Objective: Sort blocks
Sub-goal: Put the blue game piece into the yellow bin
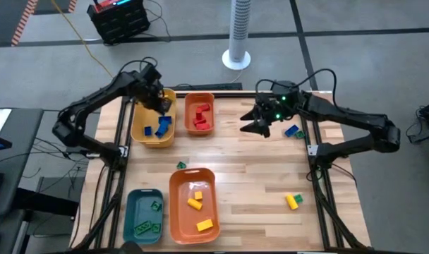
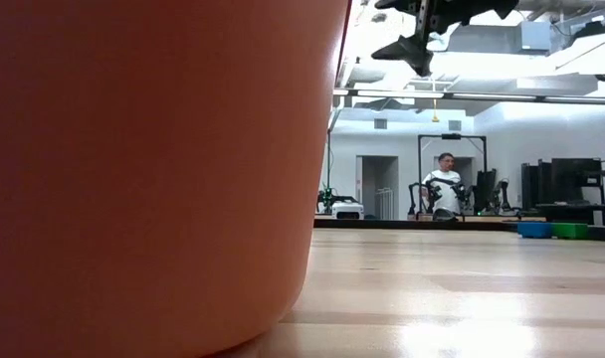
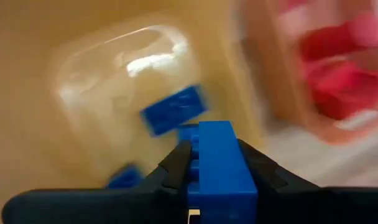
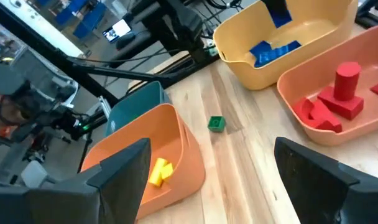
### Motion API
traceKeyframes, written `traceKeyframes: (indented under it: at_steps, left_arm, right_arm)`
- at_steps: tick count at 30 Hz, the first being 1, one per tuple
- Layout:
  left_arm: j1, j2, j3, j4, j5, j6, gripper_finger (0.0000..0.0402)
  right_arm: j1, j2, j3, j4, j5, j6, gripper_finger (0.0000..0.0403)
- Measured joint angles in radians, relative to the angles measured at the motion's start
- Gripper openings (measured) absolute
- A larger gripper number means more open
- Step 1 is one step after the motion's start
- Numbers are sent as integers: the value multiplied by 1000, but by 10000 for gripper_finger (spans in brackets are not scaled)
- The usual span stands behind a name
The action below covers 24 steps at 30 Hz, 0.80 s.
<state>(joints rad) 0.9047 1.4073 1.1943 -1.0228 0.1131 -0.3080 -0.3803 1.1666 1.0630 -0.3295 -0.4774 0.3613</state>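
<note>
Over the yellow plastic bin at the table's far left, the left gripper is clamped on a blue plastic brick; its long axis runs straight out between the fingers, pointing toward the bin's floor, where other blue bricks lie. Beside it, the small orange bin holds red blocks. The right gripper hangs above the bare wooden table right of that bin, fingers spread apart and empty. Near it lie a blue and green brick pair; a yellow brick sits toward the near right, angled. A small green brick rests between the bins. The large orange bin holds yellow bricks; the teal bin holds green ones.
</note>
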Motion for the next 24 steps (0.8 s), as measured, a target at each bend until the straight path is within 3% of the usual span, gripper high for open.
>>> traceKeyframes:
  at_steps: [5,12,15,20,24]
  left_arm:
    - [29,1,-30,-83,-31,46,97]
    - [29,2,-27,-147,28,82,251]
    - [21,1,34,-148,57,72,295]
    - [-81,-1,253,-107,-20,124,297]
    - [-196,-3,380,94,-67,131,282]
  right_arm:
    - [11,0,0,-22,42,-11,345]
    - [-34,0,0,-62,72,-50,345]
    - [-58,-16,-1,-135,100,-57,345]
    - [-117,-55,-2,-227,165,-116,345]
    - [-171,-44,-62,-160,241,-131,345]
